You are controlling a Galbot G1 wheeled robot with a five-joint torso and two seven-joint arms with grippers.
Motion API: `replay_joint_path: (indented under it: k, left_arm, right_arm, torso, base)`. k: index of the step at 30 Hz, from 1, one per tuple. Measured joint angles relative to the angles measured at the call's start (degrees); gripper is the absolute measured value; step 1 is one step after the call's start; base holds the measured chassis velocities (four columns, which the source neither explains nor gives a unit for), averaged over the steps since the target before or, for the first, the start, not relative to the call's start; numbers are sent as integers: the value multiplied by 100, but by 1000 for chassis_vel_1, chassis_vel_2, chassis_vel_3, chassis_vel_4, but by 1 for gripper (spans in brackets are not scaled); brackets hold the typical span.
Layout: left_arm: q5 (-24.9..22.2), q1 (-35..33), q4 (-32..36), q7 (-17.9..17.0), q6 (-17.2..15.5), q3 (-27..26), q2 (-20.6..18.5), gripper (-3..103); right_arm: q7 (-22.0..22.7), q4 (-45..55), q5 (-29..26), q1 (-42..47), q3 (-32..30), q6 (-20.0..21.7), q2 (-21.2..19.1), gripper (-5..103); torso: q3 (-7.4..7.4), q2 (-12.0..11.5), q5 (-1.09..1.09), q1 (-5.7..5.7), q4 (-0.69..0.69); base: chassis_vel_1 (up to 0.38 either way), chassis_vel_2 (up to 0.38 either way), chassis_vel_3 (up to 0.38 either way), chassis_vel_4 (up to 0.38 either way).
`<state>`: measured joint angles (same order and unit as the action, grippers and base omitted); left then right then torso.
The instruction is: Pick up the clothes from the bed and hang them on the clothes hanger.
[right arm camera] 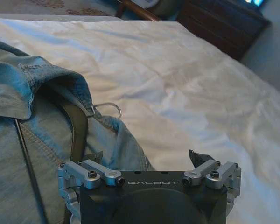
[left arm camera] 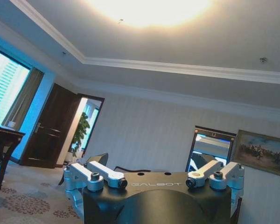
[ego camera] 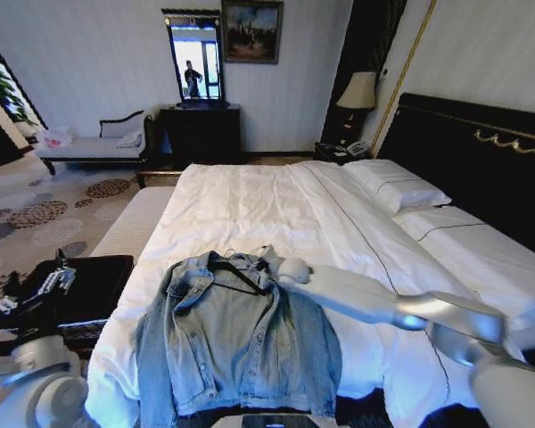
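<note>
The clothes, a light blue denim jacket (ego camera: 236, 343), lie spread flat at the foot of the bed (ego camera: 276, 205). The black clothes hanger (ego camera: 241, 275) rests at the jacket's collar. My right gripper (ego camera: 283, 267) reaches in from the right and sits at the collar's right side, open. In the right wrist view the jacket's collar (right arm camera: 32, 84) lies just ahead, with the hanger's dark arm (right arm camera: 78, 135) inside it and its metal hook (right arm camera: 108, 108) sticking out onto the white sheet (right arm camera: 186, 84). Two dark fingertips show. My left gripper (ego camera: 46, 283) stays parked low at the left.
A dark padded bench (ego camera: 89, 281) stands left of the bed's foot. White pillows (ego camera: 401, 187) and the black headboard (ego camera: 481, 160) are at the right. A chaise (ego camera: 94, 143), dresser (ego camera: 201, 134) with mirror and a lamp (ego camera: 357, 94) line the far wall.
</note>
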<state>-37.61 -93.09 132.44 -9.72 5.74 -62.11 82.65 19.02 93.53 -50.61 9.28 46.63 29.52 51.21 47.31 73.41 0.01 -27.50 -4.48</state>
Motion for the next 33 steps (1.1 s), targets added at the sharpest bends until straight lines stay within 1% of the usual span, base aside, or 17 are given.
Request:
replay_joint_path:
  k: [3, 4, 6, 7, 9, 12, 14, 17, 20, 22, 24, 27, 28, 30, 31, 32, 33]
  left_arm:
    - [49, -6, 59, -2, -5, 66, 30, 100]
    - [49, -6, 59, -2, -5, 66, 30, 100]
    - [76, -4, 82, -6, -15, 95, 36, 100]
    - [111, -2, 112, -17, -29, 132, 47, 100]
    - [129, -2, 127, -19, -33, 146, 55, 100]
    - [212, -64, 151, -3, -24, 214, 81, 100]
    - [251, -84, 149, 16, -11, 242, 82, 100]
    - [598, -185, 64, 137, 95, 483, 62, 100]
    - [672, -154, 9, 168, 101, 632, 40, 100]
    - [670, -144, -10, 177, 88, 687, 16, 100]
    - [641, -126, -161, 225, -48, 957, -145, 100]
    - [696, 76, -722, 272, -355, 1510, -583, 100]
    - [696, 76, -722, 272, -355, 1510, -583, 100]
    - [667, 258, -1002, 273, -585, 1799, -811, 100]
    - [552, 479, -1299, 277, -870, 2147, -1071, 100]
    - [462, 608, -1469, 289, -1024, 2378, -1218, 100]
    - [462, 608, -1469, 289, -1024, 2378, -1218, 100]
  right_arm:
    - [193, 370, -193, 434, -306, 81, -302, 100]
    - [193, 370, -193, 434, -306, 81, -302, 100]
    - [209, 455, -108, 613, -385, 80, -379, 100]
    - [238, 556, 76, 935, -483, 83, -447, 100]
    - [267, 589, 122, 1059, -516, 95, -459, 100]
    - [515, 706, 190, 1438, -571, 196, -475, 100]
    - [555, 708, 203, 1482, -570, 211, -476, 100]
    - [819, 655, 282, 1637, -550, 365, -436, 100]
    - [1069, 601, 242, 1682, -536, 521, -366, 100]
    - [1116, 588, 233, 1684, -529, 536, -351, 100]
    - [1218, 548, 206, 1677, -499, 556, -315, 100]
    - [1350, 512, 162, 1642, -483, 566, -283, 100]
    - [1350, 512, 162, 1642, -483, 566, -283, 100]
    - [1411, 510, 146, 1653, -508, 569, -271, 100]
    - [1479, 528, 130, 1693, -579, 556, -264, 100]
    - [1500, 553, 122, 1717, -629, 505, -264, 100]
    - [1500, 553, 122, 1717, -629, 505, -264, 100]
  torso:
    - [0, 0, 0, 1, 1]
    - [0, 0, 0, 1, 1]
    - [0, 0, -1, 1, 1]
    - [0, 0, 0, 1, 0]
    - [0, 0, 1, 1, 0]
    - [0, 0, -1, 0, 1]
    - [0, 0, 0, 0, 1]
    - [0, 0, -2, 1, 1]
    - [0, 0, -1, 1, 1]
    - [0, 0, -1, 0, 1]
    - [0, 0, -1, 0, 3]
    - [0, 0, -3, 1, 1]
    - [0, 0, -3, 1, 1]
    - [0, 0, -2, 1, 1]
    - [1, 0, -3, 0, 1]
    - [1, 0, -2, -1, 0]
    - [1, 0, -2, -1, 0]
  base:
    - [0, 0, 0, 0]
    - [0, 0, 0, 0]
    - [0, 0, 0, 0]
    - [0, 0, 0, 0]
    - [0, 0, 0, 0]
    - [0, 0, 0, 0]
    - [0, 0, 0, 0]
    - [0, 0, 0, 0]
    - [0, 0, 0, 0]
    - [0, 0, 0, 0]
    - [0, 0, 0, 0]
    - [0, 0, 0, 0]
    - [0, 0, 0, 0]
    - [0, 0, 0, 0]
    - [0, 0, 0, 0]
    - [0, 0, 0, 0]
    - [0, 0, 0, 0]
